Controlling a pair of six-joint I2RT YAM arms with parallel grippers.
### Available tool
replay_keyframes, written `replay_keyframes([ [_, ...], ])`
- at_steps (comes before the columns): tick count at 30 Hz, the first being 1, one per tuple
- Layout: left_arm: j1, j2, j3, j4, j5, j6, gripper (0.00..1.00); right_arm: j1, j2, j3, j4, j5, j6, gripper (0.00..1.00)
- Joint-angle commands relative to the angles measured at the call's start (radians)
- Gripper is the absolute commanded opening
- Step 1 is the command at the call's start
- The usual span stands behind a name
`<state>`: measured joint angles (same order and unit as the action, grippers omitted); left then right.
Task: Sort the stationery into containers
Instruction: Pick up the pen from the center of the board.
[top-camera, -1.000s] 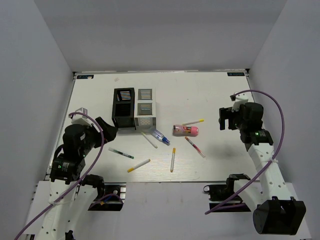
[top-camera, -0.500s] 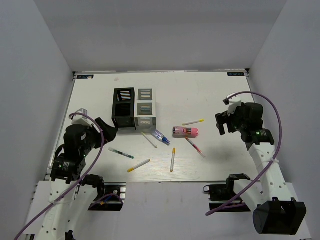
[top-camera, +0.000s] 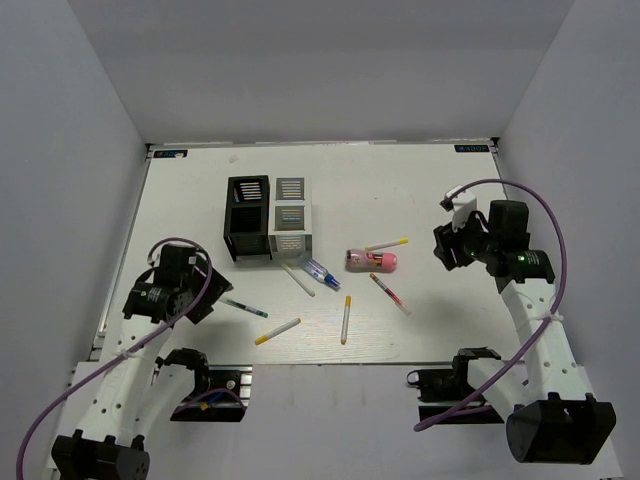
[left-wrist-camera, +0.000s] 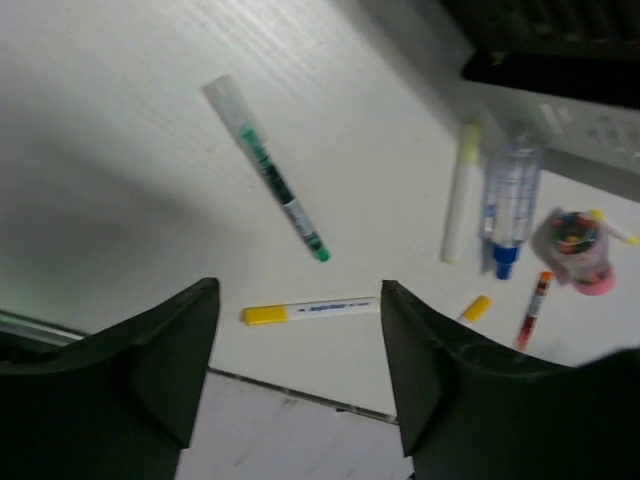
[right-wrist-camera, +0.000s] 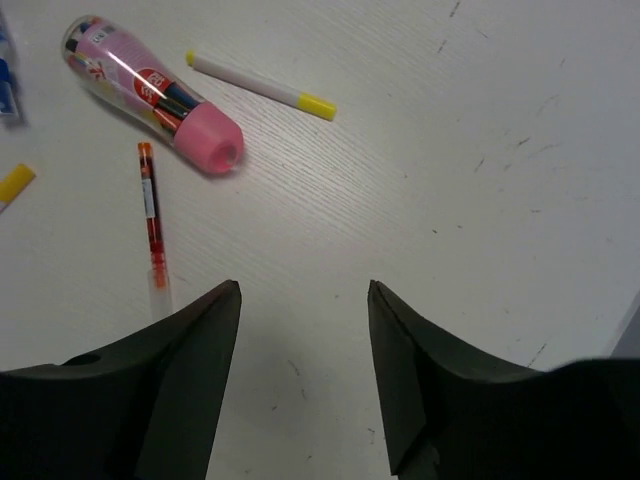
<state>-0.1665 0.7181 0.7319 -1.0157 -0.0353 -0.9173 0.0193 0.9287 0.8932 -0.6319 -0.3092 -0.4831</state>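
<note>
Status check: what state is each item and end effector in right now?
Left end effector: open, empty.
Right end effector: open, empty.
Black box: upright.
White box: upright.
Pink cylinder: lying on table.
Green pen: lying loose.
Blue pen: lying loose.
Red pen: lying loose.

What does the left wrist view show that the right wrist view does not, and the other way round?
Only the left wrist view: the left gripper with jaws open, the green-ended pen, a yellow-ended pen lying near those jaws, the black organizer box and the white-grey organizer box. Only the right wrist view: the right gripper, jaws open. Both: the pink cylinder and the red-ended pen, lying loose outside the boxes.
</note>
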Motion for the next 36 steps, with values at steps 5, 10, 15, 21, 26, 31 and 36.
replay_keyframes([
  [5,-0.004,0.058,-0.057,-0.029,-0.06,-0.152,0.78,-0.001,0.039,0.026,-0.003,-0.1,0.029,0.65],
  [10,-0.004,0.139,-0.066,0.041,-0.12,-0.186,0.7,-0.001,0.05,0.024,0.021,-0.125,0.067,0.64],
  [15,-0.004,0.274,-0.043,0.04,-0.13,-0.207,0.64,-0.001,0.053,0.015,0.032,-0.131,0.08,0.63],
  [21,-0.004,0.305,-0.075,0.068,-0.117,-0.207,0.59,-0.001,0.05,-0.005,0.058,-0.126,0.094,0.63],
  [26,-0.013,0.334,-0.104,0.104,-0.094,-0.207,0.59,-0.002,0.059,-0.005,0.067,-0.122,0.098,0.63],
  [31,-0.022,0.4,-0.104,0.175,-0.064,-0.207,0.62,0.001,0.064,-0.01,0.072,-0.125,0.101,0.63],
  [36,-0.033,0.466,-0.085,0.221,-0.054,-0.216,0.62,-0.001,0.067,-0.014,0.072,-0.126,0.101,0.63],
])
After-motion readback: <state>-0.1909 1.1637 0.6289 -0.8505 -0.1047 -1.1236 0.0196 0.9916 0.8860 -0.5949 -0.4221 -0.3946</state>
